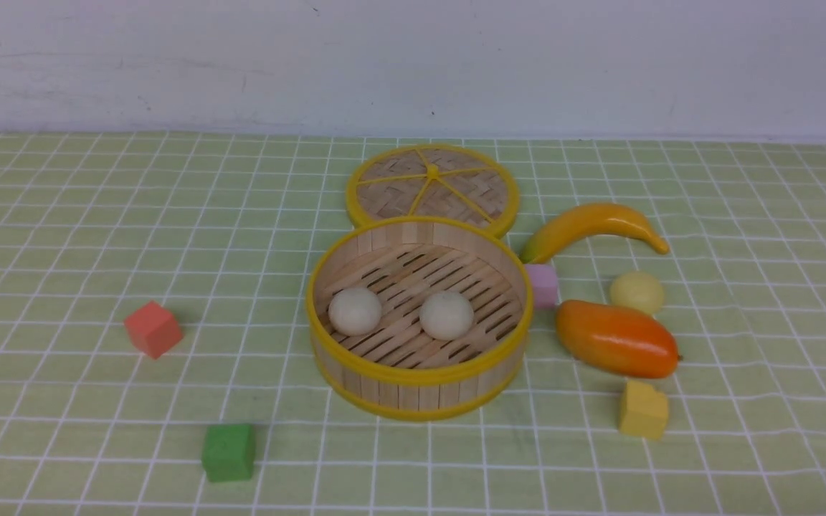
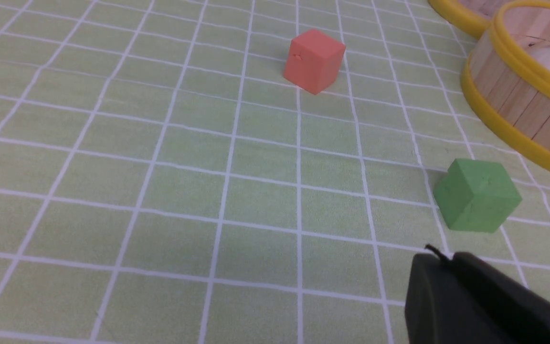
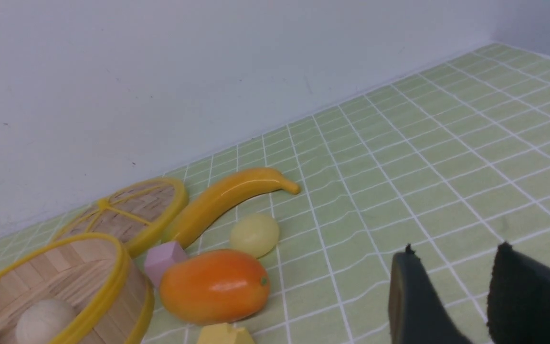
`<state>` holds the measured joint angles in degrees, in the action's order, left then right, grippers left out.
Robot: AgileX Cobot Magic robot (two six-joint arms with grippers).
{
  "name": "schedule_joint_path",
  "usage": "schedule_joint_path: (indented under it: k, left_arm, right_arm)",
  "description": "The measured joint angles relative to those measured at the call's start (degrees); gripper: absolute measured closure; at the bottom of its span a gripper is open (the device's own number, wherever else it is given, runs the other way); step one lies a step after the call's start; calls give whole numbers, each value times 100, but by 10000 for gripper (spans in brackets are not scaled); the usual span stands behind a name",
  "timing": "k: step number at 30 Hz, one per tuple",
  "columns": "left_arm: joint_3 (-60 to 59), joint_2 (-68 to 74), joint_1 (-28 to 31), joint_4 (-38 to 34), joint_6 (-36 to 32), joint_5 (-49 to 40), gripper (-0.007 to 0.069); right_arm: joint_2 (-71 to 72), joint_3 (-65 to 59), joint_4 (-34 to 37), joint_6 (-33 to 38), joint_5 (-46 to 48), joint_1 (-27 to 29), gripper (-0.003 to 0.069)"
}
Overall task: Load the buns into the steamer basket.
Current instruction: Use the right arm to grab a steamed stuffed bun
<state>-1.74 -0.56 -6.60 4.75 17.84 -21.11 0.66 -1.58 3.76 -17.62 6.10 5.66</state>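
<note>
The steamer basket point(image 1: 419, 387) stands mid-table with two off-white buns inside, one at the left point(image 1: 355, 311) and one at the right point(image 1: 447, 314). The pale yellow bun point(image 1: 637, 292) lies on the cloth to the basket's right, between the banana and the mango; it also shows in the right wrist view point(image 3: 254, 234). My left gripper point(image 2: 442, 260) is shut and empty, near the green cube. My right gripper point(image 3: 454, 253) is open and empty, to the right of the yellow bun. Neither gripper shows in the front view.
The woven lid point(image 1: 432, 186) lies behind the basket. A banana point(image 1: 592, 226), a mango point(image 1: 616, 338), a pink cube point(image 1: 543, 284) and a yellow cube point(image 1: 643, 410) crowd the yellow bun. A red cube point(image 1: 153, 328) and a green cube point(image 1: 228, 451) sit at the left.
</note>
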Motion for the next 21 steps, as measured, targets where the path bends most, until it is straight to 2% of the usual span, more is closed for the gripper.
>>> schedule_joint_path:
  k: [7, 14, 21]
  left_arm:
    - [0, 0, 0, 0, 0, 0, 585]
    - [0, 0, 0, 0, 0, 0, 575]
    - [0, 0, 0, 0, 0, 0, 568]
  right_arm:
    - [0, 0, 0, -7, -211, 0, 419]
    - [0, 33, 0, -17, -1200, 0, 419]
    - [0, 769, 0, -17, -1095, 0, 419]
